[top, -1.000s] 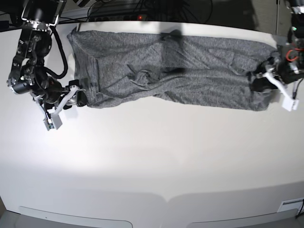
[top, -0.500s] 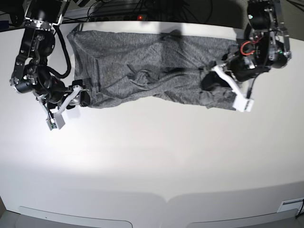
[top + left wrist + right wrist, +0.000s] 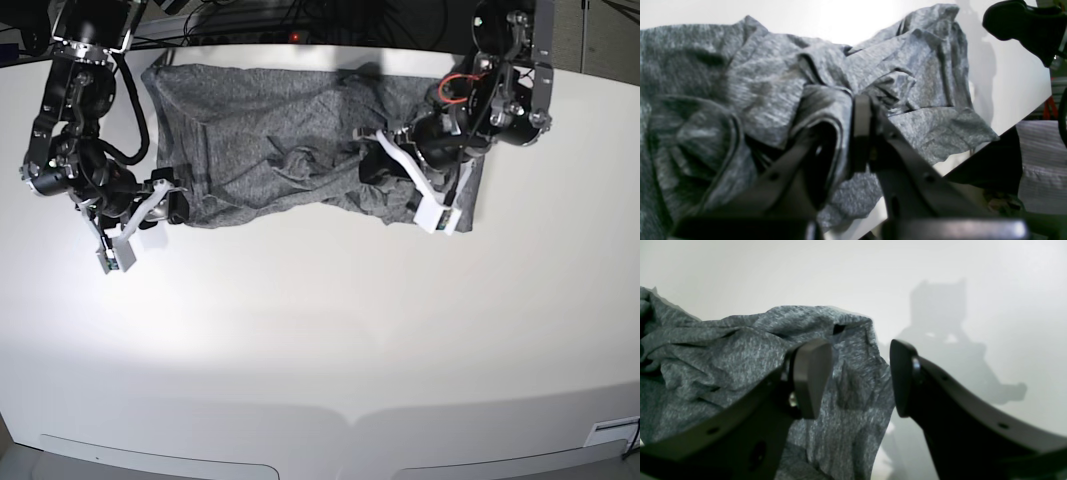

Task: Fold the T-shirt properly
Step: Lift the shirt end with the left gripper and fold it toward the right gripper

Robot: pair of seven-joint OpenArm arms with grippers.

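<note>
2 claws: left claw (image 3: 392,160) pinching T-shirt (image 3: 270,140) hem, right claw (image 3: 140,222) gaping.

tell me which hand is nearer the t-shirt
Left. The left hand is clamped on a fold of the T-shirt. The right hand sits open just beside the shirt's corner, gripping nothing.

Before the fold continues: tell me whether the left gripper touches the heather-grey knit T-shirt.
Touching. The left wrist view shows the left gripper shut on a fold of the heather-grey knit T-shirt.

No legible text or labels.
</note>
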